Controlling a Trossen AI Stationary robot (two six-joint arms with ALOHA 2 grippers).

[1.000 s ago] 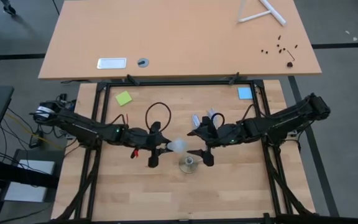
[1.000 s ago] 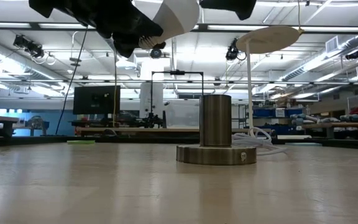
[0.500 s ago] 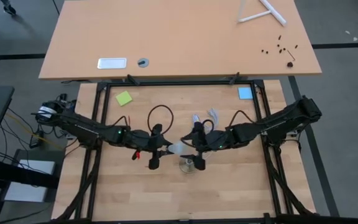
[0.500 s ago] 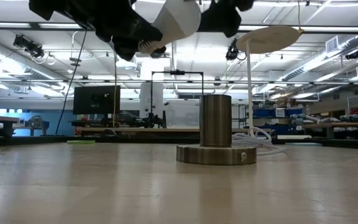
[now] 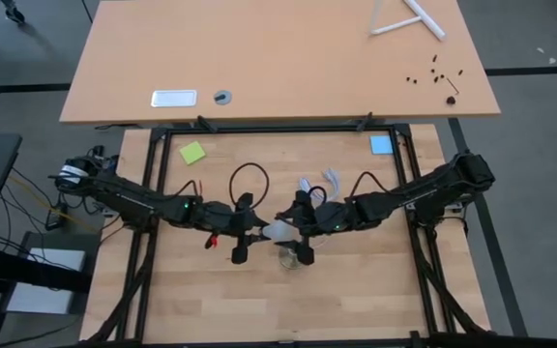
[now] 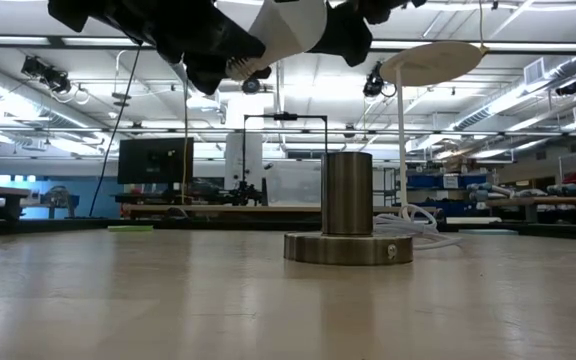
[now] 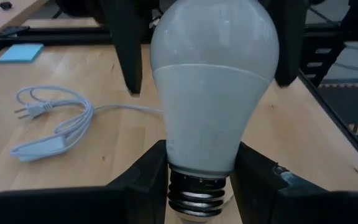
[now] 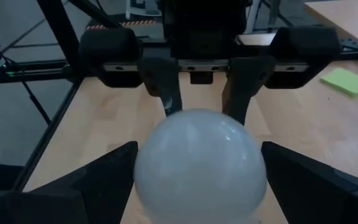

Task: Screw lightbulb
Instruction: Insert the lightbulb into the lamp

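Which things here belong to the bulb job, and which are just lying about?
Job: lightbulb, held at its screw end by left hand; open right hand around its globe; socket with its white plug cord.

Lying about: green note, blue note.

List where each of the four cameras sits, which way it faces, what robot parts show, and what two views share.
High: overhead, straight down; both dark arms meeting at the white frosted pear-shaped lightbulb.
Low: tabletop height, level toward the room; round metal socket, arms entering above.
Left wrist: forward past the left tool gripping the bulb's neck.
Right wrist: forward past the open right tool flanking the bulb's dome.
Shared: both wrist views show the bulb and the opposite tool.
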